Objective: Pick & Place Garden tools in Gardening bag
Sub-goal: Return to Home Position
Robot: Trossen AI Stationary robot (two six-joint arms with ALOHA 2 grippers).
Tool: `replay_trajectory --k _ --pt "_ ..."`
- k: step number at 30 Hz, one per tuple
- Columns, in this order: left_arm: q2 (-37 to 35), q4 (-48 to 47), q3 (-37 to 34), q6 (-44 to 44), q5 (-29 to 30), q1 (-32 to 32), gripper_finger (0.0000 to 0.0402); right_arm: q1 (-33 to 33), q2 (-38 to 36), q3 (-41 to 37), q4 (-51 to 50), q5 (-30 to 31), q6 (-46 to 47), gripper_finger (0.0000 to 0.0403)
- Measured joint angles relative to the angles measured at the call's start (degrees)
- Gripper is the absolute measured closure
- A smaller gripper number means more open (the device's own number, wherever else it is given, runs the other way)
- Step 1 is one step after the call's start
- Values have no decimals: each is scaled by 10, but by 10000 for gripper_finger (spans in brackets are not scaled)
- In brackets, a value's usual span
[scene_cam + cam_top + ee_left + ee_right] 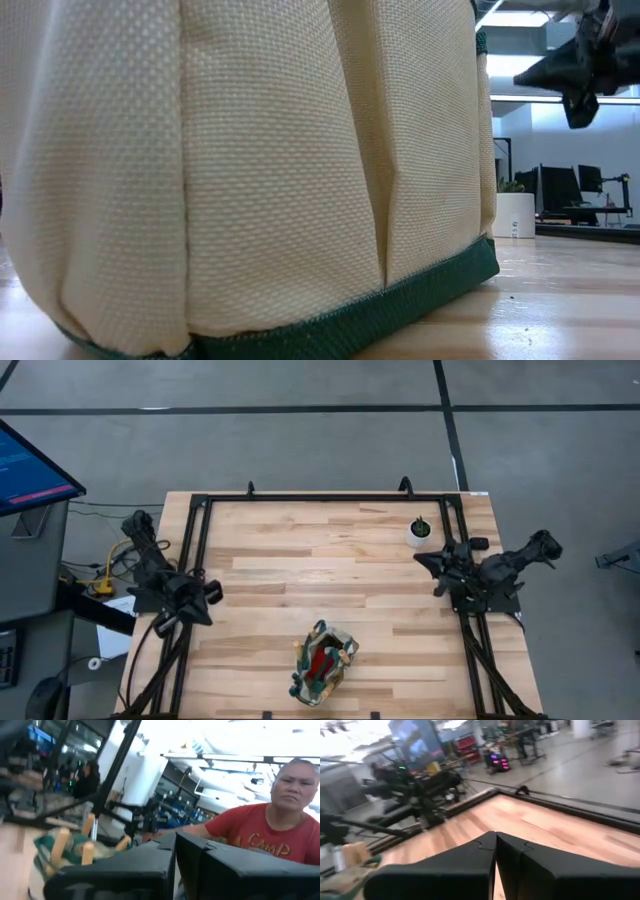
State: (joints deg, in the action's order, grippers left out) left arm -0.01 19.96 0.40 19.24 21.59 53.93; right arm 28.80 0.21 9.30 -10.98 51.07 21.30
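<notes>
2 arms at worktop (300, 550) sides, jaws pressed together, empty; home slow w/ clearance from gardening bag (322, 660).

Red shirt (235, 827): "CAMP" printed across chest; no other legible text.

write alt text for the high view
The gardening bag sits at the bottom middle of the wooden table, red inside showing. Both arms sit at the sides, left tool and right tool holding nothing; a small white pot stands beside the right tool.
</notes>
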Motion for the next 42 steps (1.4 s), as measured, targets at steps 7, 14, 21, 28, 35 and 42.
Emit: replay_trajectory --k 7,14,21,28,35,42 --pt "0 21 0 -63 -19 0 399 0 0 0 -94 32 63 398" --pt "1 20 0 -74 -19 0 399 0 0 0 -159 30 132 401" --pt "8 20 0 -69 -18 0 396 0 0 0 -162 30 128 397" --pt "9 21 0 -68 -16 0 398 0 0 0 -162 30 128 398" --pt "9 21 0 -68 -16 0 398 0 0 0 -162 30 128 397" --pt "9 22 0 -68 -17 0 398 0 0 0 -162 30 128 397"
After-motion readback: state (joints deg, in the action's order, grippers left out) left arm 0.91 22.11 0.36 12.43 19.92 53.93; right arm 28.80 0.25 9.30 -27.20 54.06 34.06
